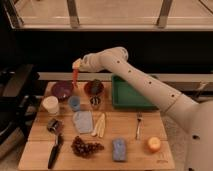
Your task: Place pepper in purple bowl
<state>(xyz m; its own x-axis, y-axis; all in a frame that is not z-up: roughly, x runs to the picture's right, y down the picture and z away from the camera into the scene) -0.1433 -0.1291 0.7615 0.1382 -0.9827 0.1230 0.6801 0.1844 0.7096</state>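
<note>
Wooden bench (130, 129) under dim light: the white arm's gripper (77, 65) hangs above the far left corner, fingers closed on the top of the long, slender red-orange pepper (75, 76), which dangles just above the right rim of the round dark purple bowl (62, 90).

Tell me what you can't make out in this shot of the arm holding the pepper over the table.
- Gripper, camera view: its fingers blur into the top of the pepper, so the grip itself is unclear.
- Dark object in the brownish-red bowl: too blurred to identify.
- Inside of the purple bowl: too dark to tell whether it holds anything.
- Arm base: cut off by the right edge.
</note>
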